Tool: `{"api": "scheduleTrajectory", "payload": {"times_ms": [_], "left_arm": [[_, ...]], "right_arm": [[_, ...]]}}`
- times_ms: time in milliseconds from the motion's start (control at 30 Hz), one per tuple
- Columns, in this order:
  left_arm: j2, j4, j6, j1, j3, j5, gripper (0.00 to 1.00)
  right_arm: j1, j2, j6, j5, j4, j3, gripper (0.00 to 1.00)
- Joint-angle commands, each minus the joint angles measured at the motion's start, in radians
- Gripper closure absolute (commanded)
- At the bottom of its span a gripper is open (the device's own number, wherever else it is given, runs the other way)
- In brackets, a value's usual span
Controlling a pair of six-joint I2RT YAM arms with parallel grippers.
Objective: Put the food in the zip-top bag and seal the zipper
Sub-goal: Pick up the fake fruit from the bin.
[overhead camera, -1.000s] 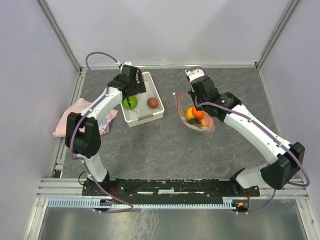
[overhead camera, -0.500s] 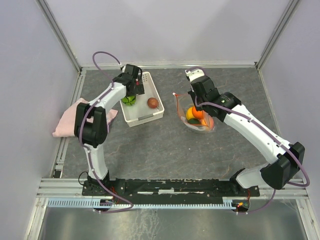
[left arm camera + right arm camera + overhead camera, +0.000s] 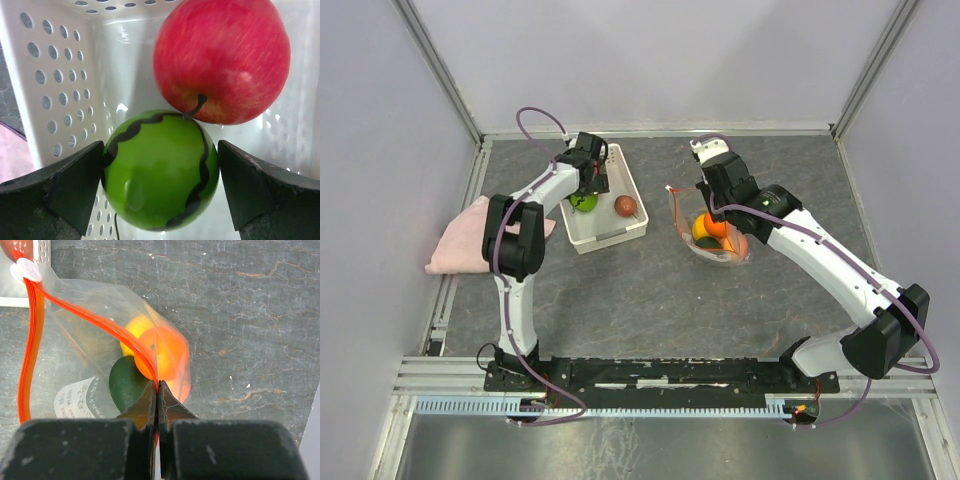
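Note:
My left gripper (image 3: 585, 193) is down in the white perforated basket (image 3: 620, 236). Its jaws (image 3: 160, 167) are open on both sides of a bright green striped ball (image 3: 155, 175), which touches a red apple (image 3: 220, 60). The brownish-red fruit (image 3: 626, 206) lies in the basket's right part. My right gripper (image 3: 158, 386) is shut on the orange-red zipper (image 3: 75, 307) of the clear zip-top bag (image 3: 720, 250) and holds its mouth up. Inside the bag are an orange ball (image 3: 167, 352), a yellow one (image 3: 134, 327) and a dark green one (image 3: 125, 385).
A pink cloth (image 3: 460, 240) lies at the left edge of the table, beside the basket. The zipper's white slider (image 3: 27, 271) sits at the strip's far end, close to the basket's corner (image 3: 44, 246). Grey walls enclose the table.
My left arm has swung further over the basket and its gripper has come down around the green ball. The right arm and the bag have not moved.

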Motion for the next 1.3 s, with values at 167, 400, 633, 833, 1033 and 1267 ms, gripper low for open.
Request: {"api": "scheduleTrajectory", "payload": {"times_ms": [167, 400, 633, 833, 1033, 1267], "left_arm": [[0.026, 0.000, 0.032, 0.001, 0.045, 0.023, 0.01], [-0.018, 0.006, 0.005, 0.001, -0.004, 0.058, 0.05], [-0.028, -0.015, 0.002, 0.001, -0.013, 0.097, 0.03], [-0.012, -0.027, -0.003, 0.001, -0.007, 0.117, 0.02], [-0.037, -0.027, -0.015, 0.000, -0.023, 0.129, 0.08], [-0.157, 0.044, -0.037, 0.000, -0.119, 0.171, 0.22]], "right_arm": [[0.002, -0.014, -0.003, 0.010, 0.038, 0.009, 0.98], [0.003, -0.013, -0.002, 0.006, 0.035, 0.014, 0.98], [0.003, -0.010, 0.002, -0.002, 0.034, 0.017, 0.98], [0.003, -0.013, 0.001, -0.002, 0.034, 0.014, 0.98], [0.003, -0.016, 0.003, 0.001, 0.033, 0.014, 0.98], [0.003, -0.016, 0.005, 0.003, 0.032, 0.023, 0.98]]}}
